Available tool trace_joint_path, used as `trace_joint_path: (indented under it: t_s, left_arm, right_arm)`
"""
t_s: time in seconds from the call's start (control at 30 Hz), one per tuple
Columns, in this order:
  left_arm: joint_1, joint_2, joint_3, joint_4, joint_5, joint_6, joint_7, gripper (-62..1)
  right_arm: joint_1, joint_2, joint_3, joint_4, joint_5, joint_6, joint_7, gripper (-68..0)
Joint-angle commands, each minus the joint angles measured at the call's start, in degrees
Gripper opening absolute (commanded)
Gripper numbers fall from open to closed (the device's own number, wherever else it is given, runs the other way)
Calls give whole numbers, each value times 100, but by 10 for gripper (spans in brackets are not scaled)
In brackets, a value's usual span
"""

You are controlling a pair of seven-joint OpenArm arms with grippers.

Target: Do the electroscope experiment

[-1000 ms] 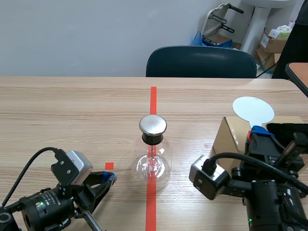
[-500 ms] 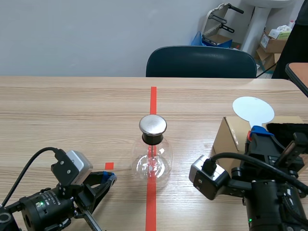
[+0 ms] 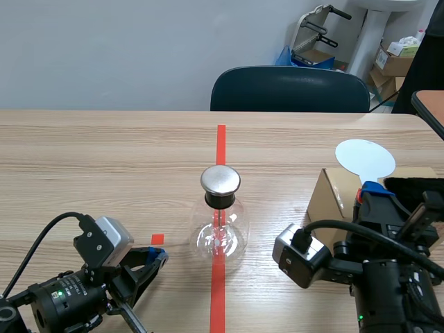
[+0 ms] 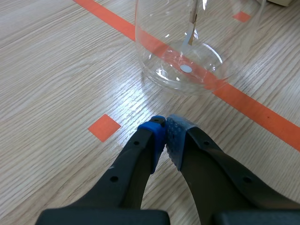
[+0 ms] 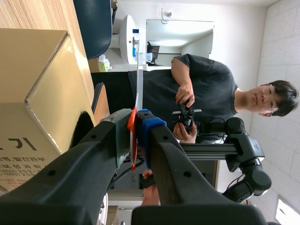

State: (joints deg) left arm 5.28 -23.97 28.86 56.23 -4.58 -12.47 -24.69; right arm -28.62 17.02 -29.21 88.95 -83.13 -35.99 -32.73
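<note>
Scene view: electroscope flask [image 3: 221, 218] stands upright on the red centre tape, metal cap [image 3: 220, 180] on top. On the right, the right gripper [image 3: 371, 189] clamps the thin handle of a white disc paddle [image 3: 365, 158], flat over the cardboard box [image 3: 329, 194]. The flask stands to its left, well apart. Low on the table, the left gripper [image 3: 156, 257] has its fingers closed on nothing, with the flask just ahead.

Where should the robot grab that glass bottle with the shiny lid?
By the black neck under the metal cap, fingers level, coming from the side. The neck is narrow and upright; the glass bulb below is wide, round and probably slippery.
</note>
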Motion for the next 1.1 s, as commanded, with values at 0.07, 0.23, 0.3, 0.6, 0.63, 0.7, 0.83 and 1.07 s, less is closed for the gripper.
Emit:
trace_joint_path:
  t_s: [0.07,0.23,0.3,0.6,0.63,0.7,0.83,1.07]
  left_arm:
    - [59,44,9,72,-35,-13,-79,-569]
    - [59,44,9,72,-35,-13,-79,-569]
    - [59,44,9,72,-35,-13,-79,-569]
    - [59,44,9,72,-35,-13,-79,-569]
    - [59,44,9,72,-35,-13,-79,-569]
    - [59,44,9,72,-35,-13,-79,-569]
    - [59,44,9,72,-35,-13,-79,-569]
    - [59,44,9,72,-35,-13,-79,-569]
  right_arm:
    - [2,92,37,138,-28,-57,-39,-665]
    - [2,92,37,138,-28,-57,-39,-665]
    - [2,92,37,138,-28,-57,-39,-665]
    - [2,92,37,138,-48,-57,577,-665]
    - [2,92,37,138,-48,-57,713,-665]
    - [2,92,35,138,-50,-57,990,-665]
    - [2,92,31,138,-57,-57,1523,-665]
    - [2,92,31,138,-57,-57,2465,-665]
